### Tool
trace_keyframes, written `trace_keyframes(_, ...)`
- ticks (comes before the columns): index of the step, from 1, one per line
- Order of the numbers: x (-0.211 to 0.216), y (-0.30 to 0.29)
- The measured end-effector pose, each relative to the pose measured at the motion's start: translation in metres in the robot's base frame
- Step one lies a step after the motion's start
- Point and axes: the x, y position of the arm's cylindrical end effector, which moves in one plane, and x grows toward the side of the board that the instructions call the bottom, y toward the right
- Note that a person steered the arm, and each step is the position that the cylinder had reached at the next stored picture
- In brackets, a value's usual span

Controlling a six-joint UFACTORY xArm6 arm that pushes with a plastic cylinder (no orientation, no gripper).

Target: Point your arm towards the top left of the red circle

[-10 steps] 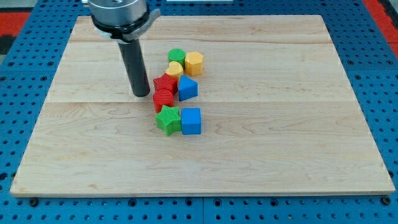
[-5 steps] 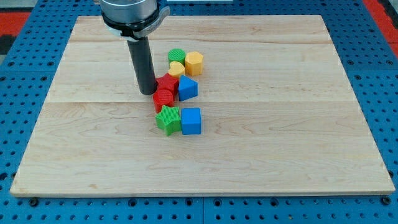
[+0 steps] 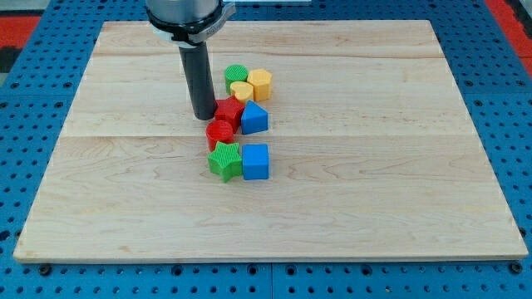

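Observation:
The red circle (image 3: 220,132) lies near the middle of the wooden board (image 3: 125,183). My tip (image 3: 204,115) rests on the board just above and left of the red circle, touching or almost touching the red star (image 3: 230,110) on its left side. The red star sits directly above and right of the red circle.
A blue triangular block (image 3: 253,118) is right of the red star. A green circle (image 3: 236,75), yellow heart (image 3: 242,90) and yellow hexagon (image 3: 260,83) cluster above. A green star (image 3: 225,159) and blue cube (image 3: 255,161) lie below the red circle.
My tip has moved right and slightly up, from left of the red blocks to against the red star. The red star and neighbouring blocks have shifted slightly right.

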Motion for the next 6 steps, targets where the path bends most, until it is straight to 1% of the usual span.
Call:
trace_keyframes(1,0.000,-0.001)
trace_keyframes(2,0.015,-0.001)
trace_keyframes(3,0.015,-0.007)
trace_keyframes(4,0.006,-0.023)
trace_keyframes(5,-0.012,-0.023)
trace_keyframes(6,-0.041,-0.021)
